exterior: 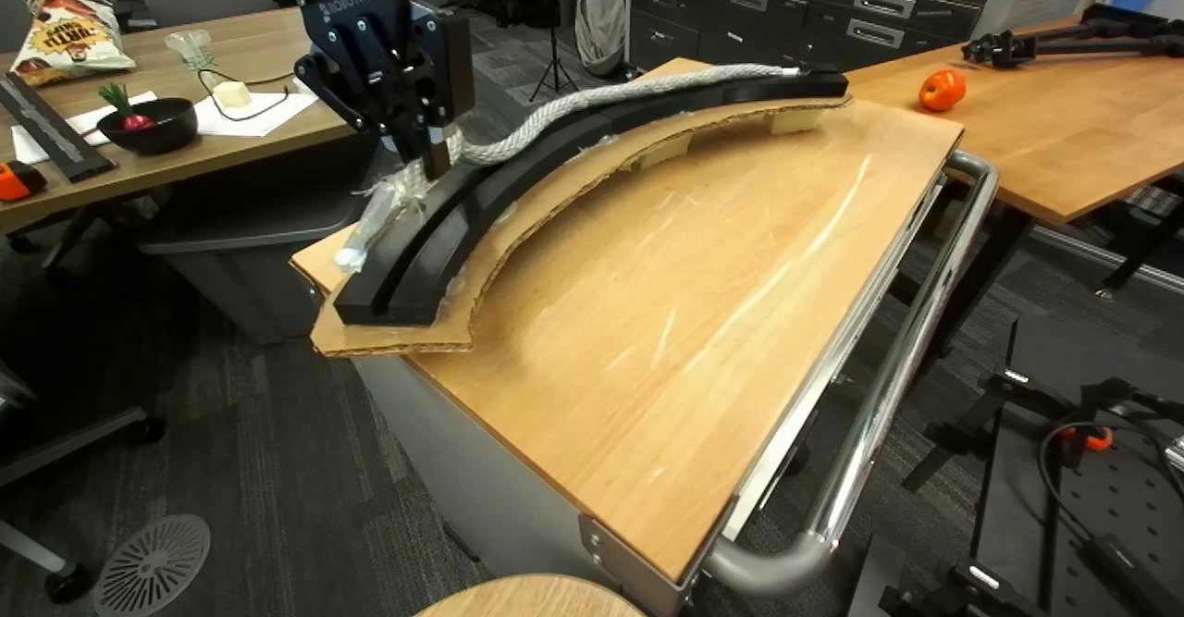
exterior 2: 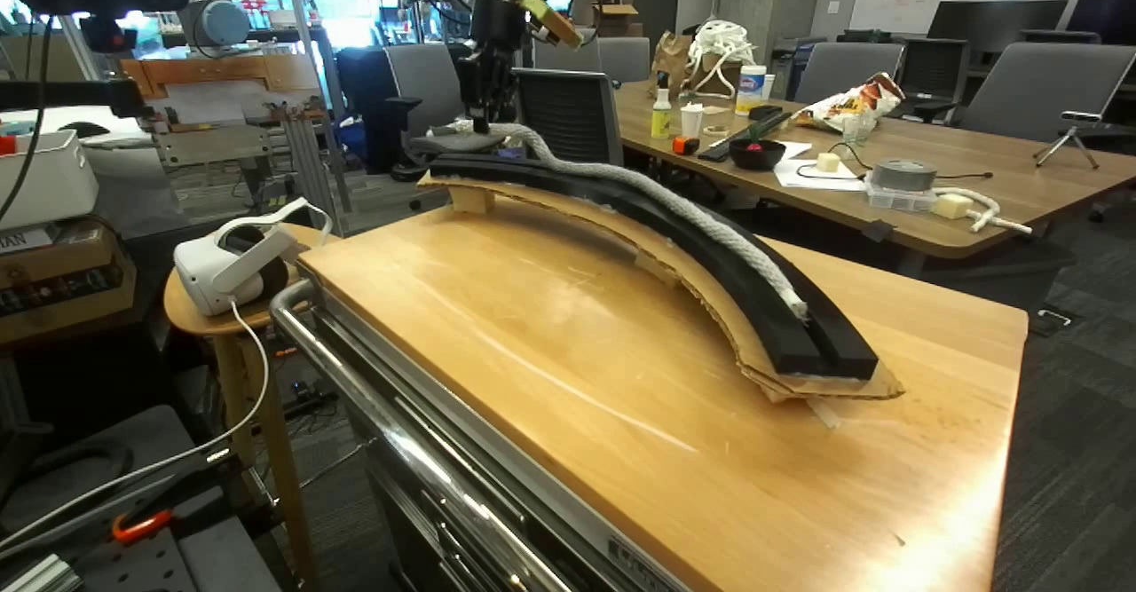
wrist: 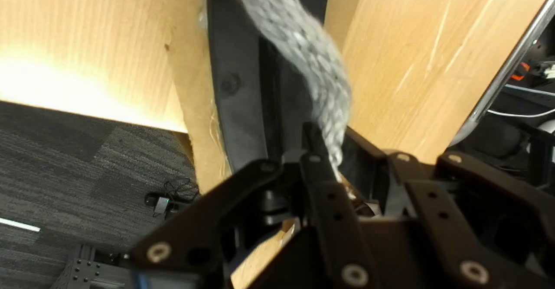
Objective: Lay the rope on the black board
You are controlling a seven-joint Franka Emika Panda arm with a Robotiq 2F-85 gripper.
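In an exterior view, one rope (exterior: 592, 99) is laid partly on one black board (exterior: 555, 150), its curved long axis directed from near left to far right; near its left end, raised, it is clamped by one gripper (exterior: 421, 153).

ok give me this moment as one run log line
claw: shut on rope near one end | rope: far end on black board, held end raised | status: not yet fully laid

gripper (exterior 2: 482, 122) clamped on rope (exterior 2: 661, 193) near one end, that stretch raised off black board (exterior 2: 790, 343), rest lying along the curve, wooden tabletop (exterior 2: 550, 335) underneath
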